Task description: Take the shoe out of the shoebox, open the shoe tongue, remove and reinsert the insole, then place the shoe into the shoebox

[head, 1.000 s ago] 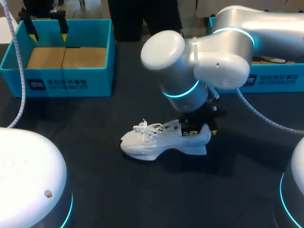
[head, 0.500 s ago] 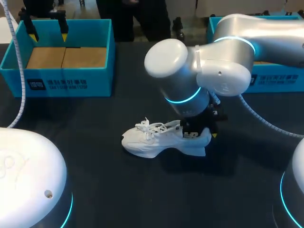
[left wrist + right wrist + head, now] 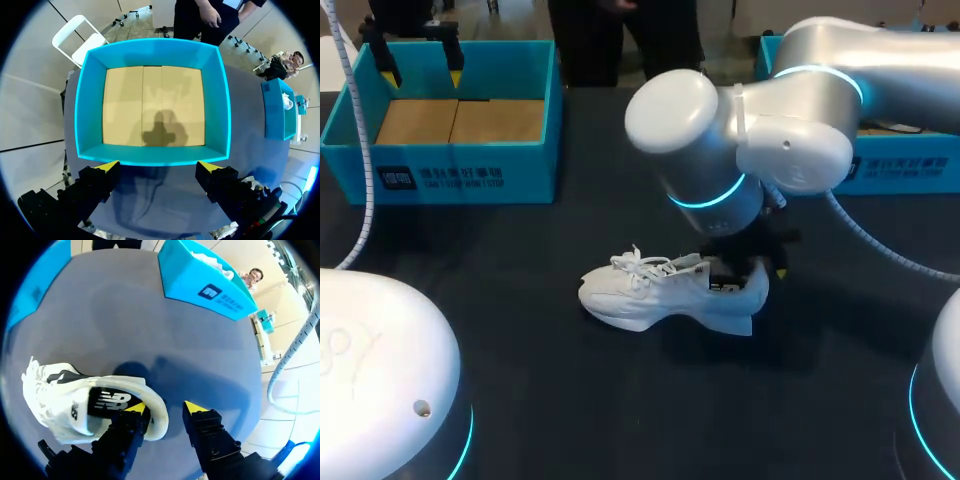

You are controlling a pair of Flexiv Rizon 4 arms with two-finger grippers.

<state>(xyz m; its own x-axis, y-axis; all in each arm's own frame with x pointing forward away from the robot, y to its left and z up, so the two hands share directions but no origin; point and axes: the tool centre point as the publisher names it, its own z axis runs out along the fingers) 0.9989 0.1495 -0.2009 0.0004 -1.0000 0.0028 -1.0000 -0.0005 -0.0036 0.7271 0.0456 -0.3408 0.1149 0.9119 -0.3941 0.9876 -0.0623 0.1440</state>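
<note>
Shoe (image 3: 665, 295) out of the shoebox (image 3: 460, 178), standing on the table (image 3: 620, 420); right fingers (image 3: 134, 409) straddle its heel, spread, not clamping; left fingers (image 3: 106, 167) wide, empty; tongue, insole, reboxing remain

Shoe (image 3: 665, 295) centre; shoebox (image 3: 455, 170) behind-left; second box (image 3: 910, 165) behind-right; right tool (image 3: 164, 408) straddling heel.

The left hand (image 3: 421, 74) hangs at the far left, its fingers (image 3: 102, 172) spread wide. The right arm (image 3: 790, 120) bends across the middle, the right hand (image 3: 164, 409) pointing down, slightly parted.
</note>
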